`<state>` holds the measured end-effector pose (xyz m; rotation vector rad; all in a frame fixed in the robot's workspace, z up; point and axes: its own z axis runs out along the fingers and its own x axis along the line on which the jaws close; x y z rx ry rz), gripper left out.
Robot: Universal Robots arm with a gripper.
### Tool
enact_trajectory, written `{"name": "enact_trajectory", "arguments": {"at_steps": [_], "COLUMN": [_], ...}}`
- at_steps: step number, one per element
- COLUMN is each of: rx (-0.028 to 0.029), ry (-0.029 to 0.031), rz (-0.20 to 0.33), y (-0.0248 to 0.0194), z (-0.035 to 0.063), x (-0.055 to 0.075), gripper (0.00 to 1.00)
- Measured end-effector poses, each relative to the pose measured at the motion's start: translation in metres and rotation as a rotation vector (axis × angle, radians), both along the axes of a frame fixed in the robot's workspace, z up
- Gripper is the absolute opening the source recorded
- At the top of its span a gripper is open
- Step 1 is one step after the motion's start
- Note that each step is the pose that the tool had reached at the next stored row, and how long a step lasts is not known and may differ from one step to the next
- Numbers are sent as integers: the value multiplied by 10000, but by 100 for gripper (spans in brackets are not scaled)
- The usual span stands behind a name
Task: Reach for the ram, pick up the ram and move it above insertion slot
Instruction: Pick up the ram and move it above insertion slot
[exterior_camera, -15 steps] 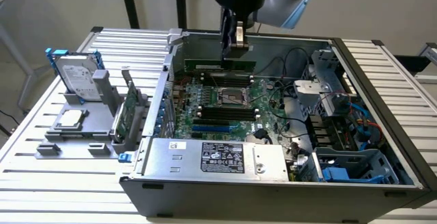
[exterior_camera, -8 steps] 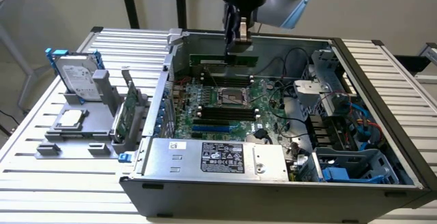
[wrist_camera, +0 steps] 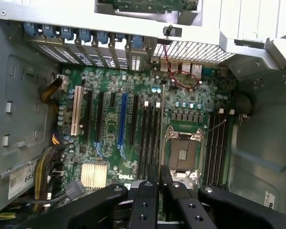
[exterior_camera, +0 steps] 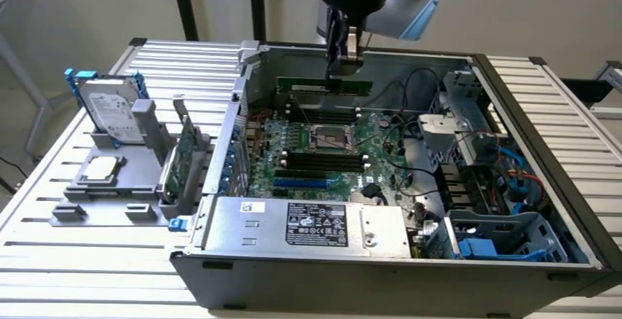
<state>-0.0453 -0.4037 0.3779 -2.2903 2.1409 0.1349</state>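
I have the arm poised over the open computer case [exterior_camera: 544, 188] on the slatted table [exterior_camera: 58, 261], the gripper [exterior_camera: 342, 60] clenched on the ram [exterior_camera: 324, 86] and holding it in the air above the motherboard [exterior_camera: 321, 148], toward the case's far wall. As I judge it, the carry is nearly over and the work now is alignment: the stick has to hang level, with its long edge running parallel to the memory slots [exterior_camera: 316, 160] beside the processor socket [exterior_camera: 333, 138], and square over one slot rather than straddling two. In the wrist view the closed fingers [wrist_camera: 148, 200] frame the board below, with the dark slots [wrist_camera: 150, 133] on one side of the socket [wrist_camera: 182, 153] and more on the other. I would keep the grip firm and any correction small, since cables [exterior_camera: 413, 97] and the drive bay [exterior_camera: 467, 108] stand near the path. The ram itself is a long, thin green strip, seen nearly edge-on, level in the exterior view, sticking out from the gripper mostly toward the exterior view's left. A taller green card [exterior_camera: 188, 140] stands in the grey holder [exterior_camera: 107, 188] near the table's edge beside the case.
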Motion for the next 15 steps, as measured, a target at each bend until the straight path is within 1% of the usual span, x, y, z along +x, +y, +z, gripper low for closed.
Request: {"name": "enact_trajectory", "arguments": {"at_steps": [5, 9, 15], "rx": [-5, -4, -2], "ry": [3, -3, -15], "rz": [-321, -372, -372], "y": [14, 79, 88], "z": [-20, -26, -27], "x": [33, 36, 36], "gripper": [14, 14, 14]}}
